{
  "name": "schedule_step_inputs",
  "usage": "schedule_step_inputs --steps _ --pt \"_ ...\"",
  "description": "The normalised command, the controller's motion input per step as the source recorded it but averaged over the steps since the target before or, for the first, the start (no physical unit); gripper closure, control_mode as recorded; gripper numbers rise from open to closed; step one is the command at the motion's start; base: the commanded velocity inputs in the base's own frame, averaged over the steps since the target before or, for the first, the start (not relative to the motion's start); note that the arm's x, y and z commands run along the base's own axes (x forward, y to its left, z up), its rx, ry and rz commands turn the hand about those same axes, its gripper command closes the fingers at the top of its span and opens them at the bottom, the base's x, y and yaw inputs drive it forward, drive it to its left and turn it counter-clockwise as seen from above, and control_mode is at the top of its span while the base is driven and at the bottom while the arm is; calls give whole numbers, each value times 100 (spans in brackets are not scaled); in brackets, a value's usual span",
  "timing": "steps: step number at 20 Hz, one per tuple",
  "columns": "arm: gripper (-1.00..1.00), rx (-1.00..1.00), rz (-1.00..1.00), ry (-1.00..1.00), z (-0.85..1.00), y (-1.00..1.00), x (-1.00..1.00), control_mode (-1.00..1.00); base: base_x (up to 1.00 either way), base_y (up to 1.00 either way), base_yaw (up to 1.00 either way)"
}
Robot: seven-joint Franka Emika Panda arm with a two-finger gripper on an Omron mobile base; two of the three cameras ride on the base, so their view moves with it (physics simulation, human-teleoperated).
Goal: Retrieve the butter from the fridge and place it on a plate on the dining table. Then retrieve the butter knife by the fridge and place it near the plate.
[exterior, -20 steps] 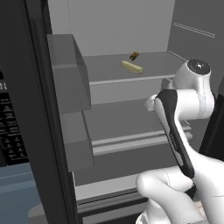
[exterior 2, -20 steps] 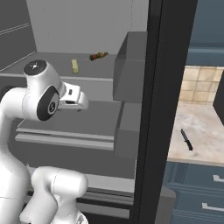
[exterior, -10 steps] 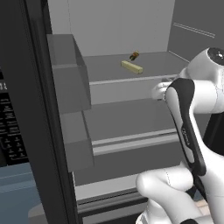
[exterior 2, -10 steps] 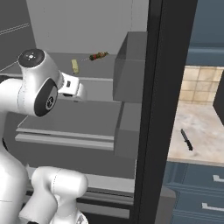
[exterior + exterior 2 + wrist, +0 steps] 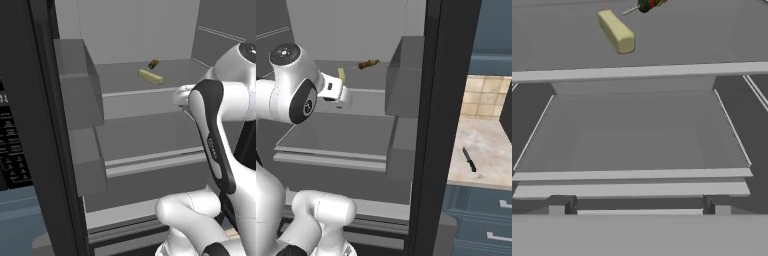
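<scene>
One butter (image 5: 150,76) stick lies on the fridge (image 5: 135,30) upper shelf, not far from the arm, with a small dark lump (image 5: 153,63) just behind it. It looks light, stiff enough but soft-skinned and likely slippery, so a gentle pinch across its narrow sides at mid-length seems best. Jaws stand fully open and empty, though the fingers themselves are hard to make out. Right of the fridge, the knife (image 5: 469,160) lies on the countertop (image 5: 483,145). No plate or table can be made out.

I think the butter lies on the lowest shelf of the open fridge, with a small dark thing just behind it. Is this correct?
Not quite. The butter lies on the upper shelf of the fridge, not the lowest; the left base view shows it. The small dark thing is just behind it, as you say.
</scene>
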Motion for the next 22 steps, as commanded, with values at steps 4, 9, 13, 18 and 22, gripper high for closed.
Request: schedule_step_inputs --steps 4,9,13,18,22 --pt "-100 0 0 -17 18 7 0 -100 0 0 0" --pt "-100 0 0 -22 17 4 0 -100 0 0 0" --pt "-100 -1 0 -24 25 2 0 -100 0 0 0" --pt "-100 -5 0 -7 38 6 14 -100 0 0 0" --pt "-100 -2 0 12 36 3 30 -100 0 0 0"
